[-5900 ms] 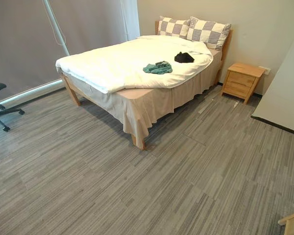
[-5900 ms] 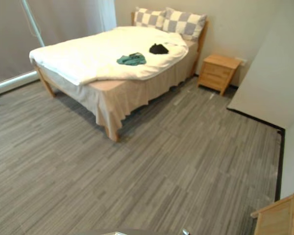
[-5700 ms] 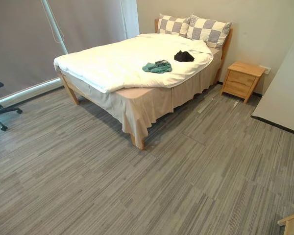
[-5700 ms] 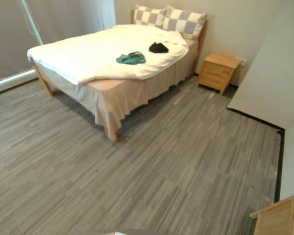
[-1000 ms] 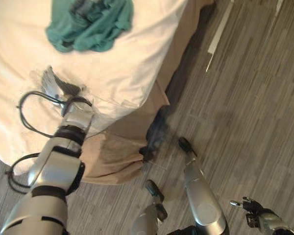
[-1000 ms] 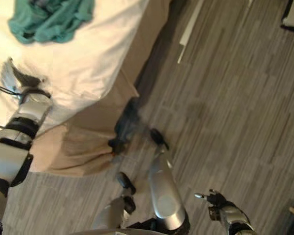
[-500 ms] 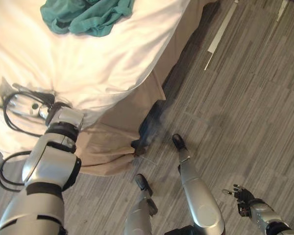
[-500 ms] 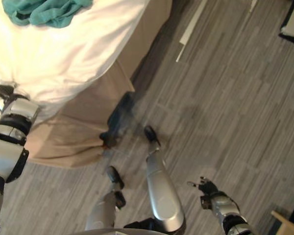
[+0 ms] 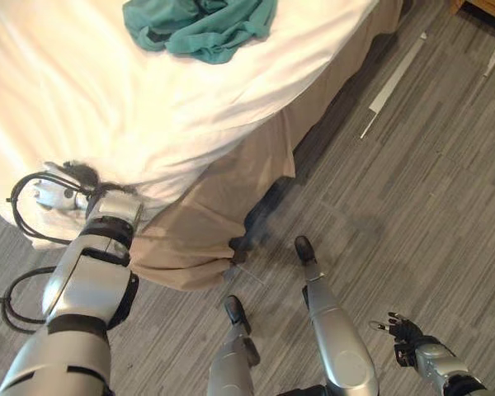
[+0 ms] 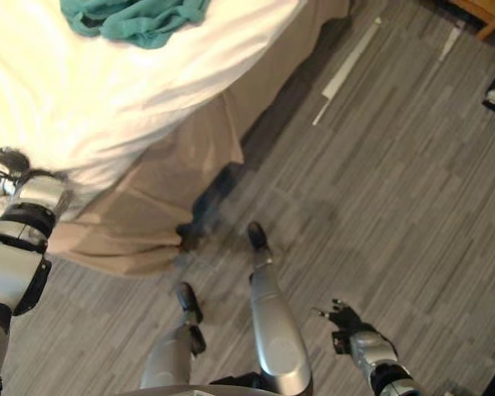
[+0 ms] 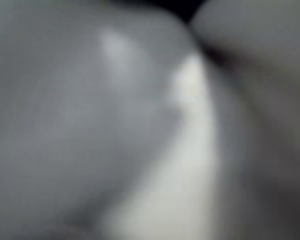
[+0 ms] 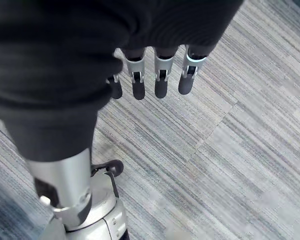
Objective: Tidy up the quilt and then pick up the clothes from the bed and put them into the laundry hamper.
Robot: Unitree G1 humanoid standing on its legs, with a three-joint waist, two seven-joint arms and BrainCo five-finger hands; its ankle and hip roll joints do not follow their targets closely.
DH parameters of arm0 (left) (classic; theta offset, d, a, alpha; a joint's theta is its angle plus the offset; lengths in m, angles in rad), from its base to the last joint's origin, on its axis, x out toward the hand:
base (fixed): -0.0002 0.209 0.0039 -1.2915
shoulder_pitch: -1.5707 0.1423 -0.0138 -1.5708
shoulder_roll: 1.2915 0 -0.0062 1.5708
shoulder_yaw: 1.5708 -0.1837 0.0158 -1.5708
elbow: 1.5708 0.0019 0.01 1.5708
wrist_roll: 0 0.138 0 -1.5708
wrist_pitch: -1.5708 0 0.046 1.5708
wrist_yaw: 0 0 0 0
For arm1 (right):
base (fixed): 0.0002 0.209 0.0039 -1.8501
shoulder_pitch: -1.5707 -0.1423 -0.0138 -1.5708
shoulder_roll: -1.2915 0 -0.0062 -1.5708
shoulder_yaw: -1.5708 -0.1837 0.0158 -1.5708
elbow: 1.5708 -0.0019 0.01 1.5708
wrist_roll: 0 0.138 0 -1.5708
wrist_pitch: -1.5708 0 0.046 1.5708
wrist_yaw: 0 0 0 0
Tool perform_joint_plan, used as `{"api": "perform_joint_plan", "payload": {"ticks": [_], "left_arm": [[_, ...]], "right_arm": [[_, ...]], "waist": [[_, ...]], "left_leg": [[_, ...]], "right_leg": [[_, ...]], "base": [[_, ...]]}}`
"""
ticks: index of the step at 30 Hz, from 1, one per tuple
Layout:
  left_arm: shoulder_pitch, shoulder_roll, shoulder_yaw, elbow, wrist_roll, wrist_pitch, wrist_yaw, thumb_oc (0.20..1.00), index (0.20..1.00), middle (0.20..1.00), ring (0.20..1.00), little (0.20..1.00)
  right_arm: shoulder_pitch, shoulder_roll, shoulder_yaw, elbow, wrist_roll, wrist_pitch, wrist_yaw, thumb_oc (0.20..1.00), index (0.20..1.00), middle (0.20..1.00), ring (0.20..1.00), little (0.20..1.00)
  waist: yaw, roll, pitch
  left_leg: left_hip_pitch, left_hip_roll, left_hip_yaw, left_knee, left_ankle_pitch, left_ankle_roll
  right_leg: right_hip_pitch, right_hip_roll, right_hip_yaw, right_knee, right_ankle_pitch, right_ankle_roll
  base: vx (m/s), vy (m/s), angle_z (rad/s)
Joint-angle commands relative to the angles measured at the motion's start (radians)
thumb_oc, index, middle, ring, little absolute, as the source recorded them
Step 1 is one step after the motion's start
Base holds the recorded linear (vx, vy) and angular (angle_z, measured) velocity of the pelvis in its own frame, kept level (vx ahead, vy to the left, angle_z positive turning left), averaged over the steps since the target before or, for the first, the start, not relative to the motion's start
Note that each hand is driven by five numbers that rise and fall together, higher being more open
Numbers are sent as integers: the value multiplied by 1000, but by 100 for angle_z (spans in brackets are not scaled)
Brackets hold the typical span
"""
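Observation:
The white quilt (image 9: 107, 91) covers the bed, and its lower edge hangs over the beige bed skirt (image 9: 223, 206). A bundle of green clothes (image 9: 202, 25) lies on the quilt near the bed's side edge. My left hand (image 9: 66, 188) is at the quilt's hanging edge near the bed's corner, sunk into the cloth, and its wrist view is pressed against pale cloth. My right hand (image 9: 406, 332) hangs low over the grey floor away from the bed. Its fingers (image 12: 161, 75) are straight and hold nothing.
The bed's wooden leg (image 9: 235, 260) stands under the skirt's corner. A white strip (image 9: 392, 82) lies on the grey plank floor (image 9: 421, 190) beside the bed. A wooden nightstand's corner (image 9: 491, 7) shows at the far right.
The camera has closed in from across the room to the bed's corner. Over the last second my left hand closed at the quilt's hanging edge.

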Motion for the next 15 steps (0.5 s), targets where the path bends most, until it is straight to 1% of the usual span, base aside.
{"api": "perform_joint_plan", "payload": {"ticks": [1, 2, 3, 4, 5, 6, 7, 8, 9, 10, 11, 12, 13, 14, 15], "left_arm": [[81, 64, 54, -100, -87, -170, 120, 200, 200, 200, 200, 200], [130, 37, 80, -179, -105, -215, 149, 200, 200, 200, 200, 200], [241, -38, 118, -319, -101, -297, 194, 200, 200, 200, 200, 200], [316, -95, 140, -403, -69, -347, 212, 200, 200, 200, 200, 200], [409, -159, 139, -497, 3, -383, 213, 200, 200, 200, 200, 200], [432, -173, 134, -520, 20, -392, 208, 200, 200, 200, 200, 200], [524, -230, 91, -625, 106, -389, 185, 200, 200, 200, 200, 200], [535, -236, 87, -638, 115, -385, 180, 200, 200, 200, 200, 200], [618, -281, 47, -687, 154, -393, 140, 200, 200, 200, 200, 200], [622, -283, 46, -689, 152, -390, 137, 200, 200, 200, 200, 200], [658, -290, 25, -684, 153, -398, 122, 200, 200, 200, 200, 200], [676, -293, 11, -674, 153, -413, 120, 200, 200, 200, 200, 200], [728, -310, -23, -632, 100, -426, 68, 200, 200, 200, 200, 200], [785, -339, -47, -548, 62, -463, 67, 573, 573, 573, 573, 573], [794, -343, -47, -532, 52, -460, 64, 573, 573, 573, 573, 573]], "right_arm": [[46, 48, 8, 2, -2, 3, -26, 1000, 1000, 1000, 1000, 1000], [50, 58, 0, 2, -9, 6, -34, 1000, 1000, 1000, 1000, 1000], [54, 78, -13, 1, -20, 15, -50, 1000, 1000, 1000, 1000, 1000], [53, 89, -16, -6, -21, 24, -64, 1000, 1000, 1000, 1000, 1000], [43, 100, -12, -1, -2, 24, -84, 1000, 1000, 1000, 1000, 1000], [40, 103, -11, 1, -5, 21, -85, 1000, 1000, 1000, 1000, 1000], [30, 120, -10, 14, 21, 7, -94, 1000, 1000, 1000, 1000, 1000], [30, 122, -10, 16, 24, 4, -94, 1000, 1000, 1000, 1000, 1000], [17, 133, -15, 17, 42, -5, -98, 1000, 1000, 1000, 1000, 1000], [17, 134, -15, 18, 40, -6, -98, 1000, 1000, 1000, 1000, 1000], [11, 134, -10, 18, 39, -14, -102, 1000, 1000, 1000, 1000, 1000], [9, 134, -9, 20, 45, -14, -104, 1000, 1000, 1000, 1000, 1000], [1, 133, -11, 31, 50, -17, -102, 1000, 1000, 1000, 1000, 1000], [-3, 137, -22, 36, 49, -9, -112, 1000, 1000, 1000, 1000, 1000], [-4, 138, -25, 37, 44, -8, -113, 1000, 1000, 1000, 1000, 1000]], "waist": [[9, -74, 20], [25, -73, 20], [60, -73, 21], [84, -74, 19], [118, -75, 17], [126, -75, 17], [167, -82, 16], [172, -83, 16], [207, -92, 19], [208, -92, 19], [226, -94, 21], [233, -94, 22], [257, -89, 26], [275, -82, 24], [278, -80, 24]], "left_leg": [[-123, 25, -54, 100, 71, 31], [-127, 23, -63, 105, 68, 33], [-127, 18, -84, 113, 58, 37], [-127, 14, -100, 115, 56, 39], [-130, 7, -121, 110, 59, 41], [-130, 5, -127, 110, 59, 41], [-131, -5, -151, 108, 59, 43], [-132, -6, -154, 108, 58, 44], [-129, -12, -167, 96, 59, 47], [-127, -12, -168, 94, 59, 47], [-123, -16, -174, 84, 61, 48], [-121, -18, -176, 80, 62, 48], [-110, -26, -185, 70, 62, 47], [-100, -34, -191, 58, 64, 48], [-97, -37, -193, 56, 65, 48]], "right_leg": [[67, -38, -2, 18, -64, 2], [75, -40, -13, 14, -66, 2], [98, -44, -36, 5, -72, 2], [109, -47, -50, -2, -72, 1], [122, -52, -70, -15, -69, -2], [127, -54, -75, -18, -68, -4], [147, -62, -101, -34, -65, -7], [150, -63, -104, -36, -65, -7], [167, -75, -130, -53, -57, -4], [169, -76, -132, -55, -57, -4], [181, -82, -149, -67, -53, -3], [189, -85, -157, -72, -52, -4], [217, -94, -183, -91, -48, -3], [241, -107, -198, -107, -43, 3], [246, -109, -200, -109, -42, 5]], "base": [[-52, -32, 20], [-69, -63, 19], [-86, -82, 18], [-110, -90, 32], [-82, -52, 36], [-92, -71, 61], [-52, -61, 56], [-101, -117, 62], [-65, -72, 51], [-95, -74, 48], [-46, -17, 51], [-67, -36, 41], [-37, -27, 45], [-32, -17, 31], [-16, 27, 41]]}}
